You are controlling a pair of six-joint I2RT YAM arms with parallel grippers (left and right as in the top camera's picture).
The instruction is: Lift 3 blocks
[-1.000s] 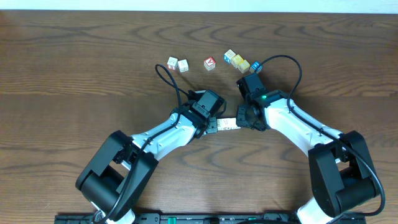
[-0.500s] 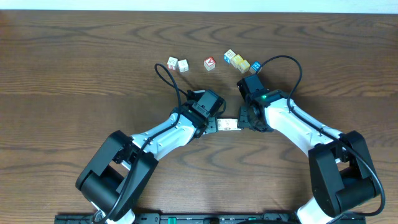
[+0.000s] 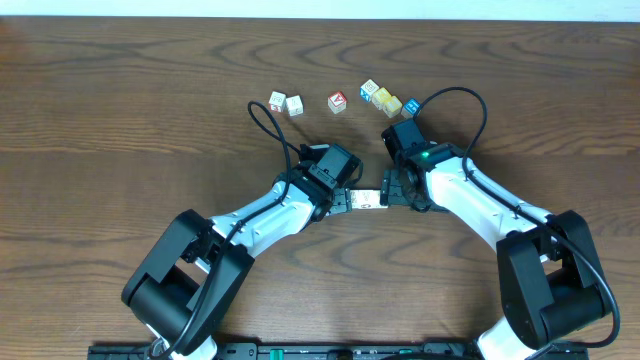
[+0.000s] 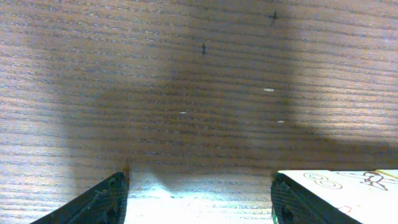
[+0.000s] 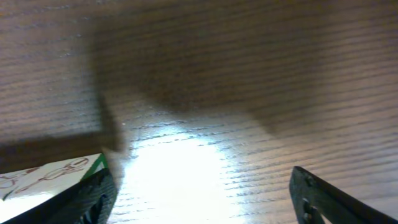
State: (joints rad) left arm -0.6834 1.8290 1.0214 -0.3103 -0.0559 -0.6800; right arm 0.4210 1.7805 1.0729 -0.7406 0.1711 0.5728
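Left pincer (image 4: 200, 200): jaws stand wide apart, with only bare table (image 4: 186, 74) between them. Right pincer (image 5: 214, 199): likewise spread, gap empty. Neither holds anything.

Blocks (image 3: 368, 199): lying flat on the table in a short cream row between the two pincers. From overhead the pincer heads cover both ends of the row, so a count of three cannot be confirmed. Each wrist view shows one end block with printed marks on its top face. It sits just beside one finger and outside the jaw gap, low right in the left wrist view and low left in the right wrist view. Whether finger and block touch cannot be told.

Items outside the task: red-faced cube (image 3: 338, 102), blue-faced cube (image 3: 411, 105) and their neighbours sit well apart at the far side, out of the working area.

Assessment: nothing is lifted. The layout suggests the row is to be squeezed end to end between the two arms and raised as one piece.

Recommendations:
- Bring both arms in along the line of the row, at equal height, so that each contact lands square on an end face.
- Build pressure evenly from both sides; a lopsided push would likely skew the row or pop the middle block out.
- Raise both arms together at the same rate and keep the row level. Smooth wooden faces will probably slip if the squeeze eases.
- If a single pincer is to grasp instead, recentre it first, since no block lies within either gap.
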